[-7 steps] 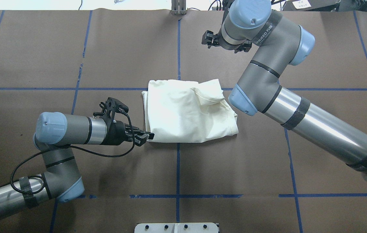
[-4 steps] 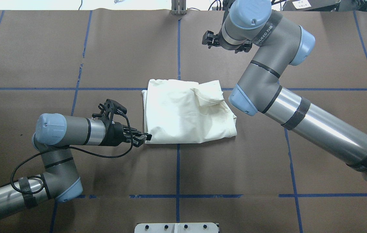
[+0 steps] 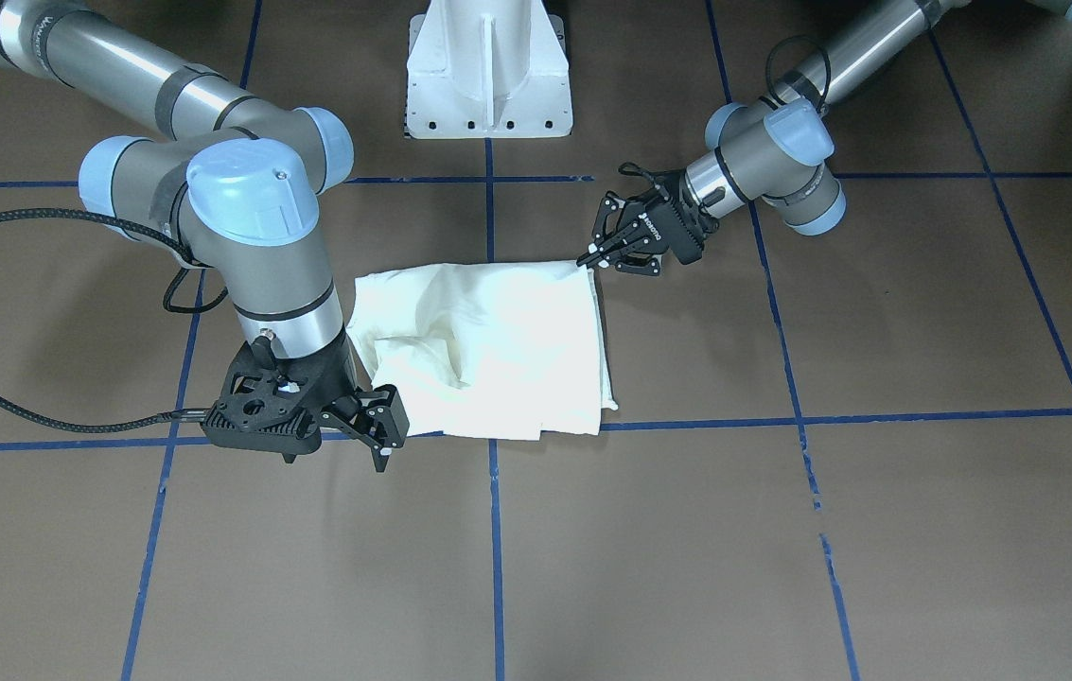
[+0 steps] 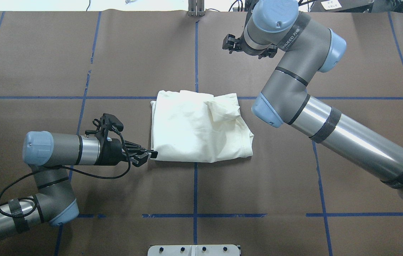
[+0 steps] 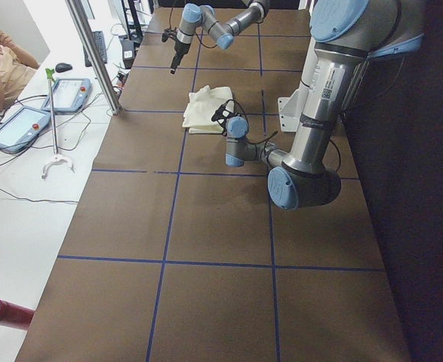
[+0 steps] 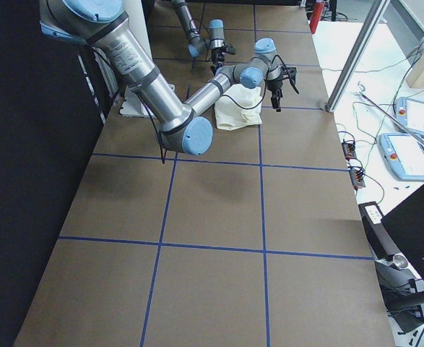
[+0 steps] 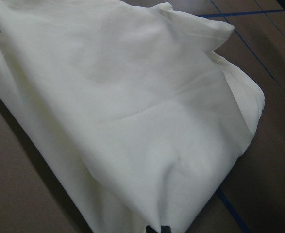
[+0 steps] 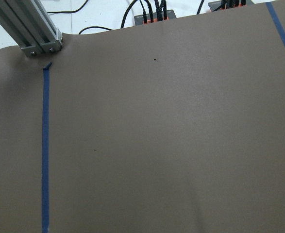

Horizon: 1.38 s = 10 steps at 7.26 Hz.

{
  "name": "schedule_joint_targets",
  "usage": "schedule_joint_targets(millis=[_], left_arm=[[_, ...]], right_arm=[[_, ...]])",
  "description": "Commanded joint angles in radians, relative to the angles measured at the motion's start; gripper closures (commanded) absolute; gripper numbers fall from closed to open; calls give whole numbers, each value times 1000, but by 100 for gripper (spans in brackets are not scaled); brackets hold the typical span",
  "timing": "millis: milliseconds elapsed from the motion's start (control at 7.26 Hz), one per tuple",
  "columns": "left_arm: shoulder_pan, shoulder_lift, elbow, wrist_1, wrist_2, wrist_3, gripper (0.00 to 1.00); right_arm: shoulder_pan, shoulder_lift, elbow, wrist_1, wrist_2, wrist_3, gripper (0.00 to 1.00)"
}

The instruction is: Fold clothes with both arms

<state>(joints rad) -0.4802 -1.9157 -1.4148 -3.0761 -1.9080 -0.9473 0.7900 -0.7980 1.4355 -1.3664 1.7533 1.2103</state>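
Note:
The cream-white shirt lies folded in a rough rectangle at mid-table, plain side up, with no print showing. It also shows in the front view and fills the left wrist view. My left gripper lies low and slanted down at the shirt's near-left corner and is shut on that corner; in the front view its fingertips meet on the cloth edge. My right gripper hangs above the table beyond the shirt's far side, apart from the cloth, with its jaws open and empty. The right wrist view shows bare table, with a metal post and cables at its far edge.
The brown table is crossed by blue tape lines. The white pedestal base stands at the robot's side. A metal post stands at the far edge. The right arm's elbow hangs just right of the shirt.
My left gripper has drawn back to the left with the corner in it, and the whole shirt has slid left with it. The right arm has hardly moved.

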Motion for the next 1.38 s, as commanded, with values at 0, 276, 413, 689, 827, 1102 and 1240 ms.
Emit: schedule_joint_targets(millis=[0,276,413,689,827,1102,1240], left_arm=[[3,24,26,-164,0,-1,100],[9,26,56,-220,0,1,100],[11,24,56,-217,0,7,40],[-6,17,40,-152,-96,2,0],[-55,14,-4,-59,-170,-1,0],[-67,3,-209,326,-178,-100,0],[-67,-53,-302,581,-169,-110,0]], right_arm=[[0,0,0,1,0,0,0],[0,0,0,1,0,0,0],[0,0,0,0,0,0,0],[0,-3,0,1,0,0,0],[0,-1,0,1,0,0,0],[0,-3,0,1,0,0,0],[0,-6,0,1,2,0,0]])
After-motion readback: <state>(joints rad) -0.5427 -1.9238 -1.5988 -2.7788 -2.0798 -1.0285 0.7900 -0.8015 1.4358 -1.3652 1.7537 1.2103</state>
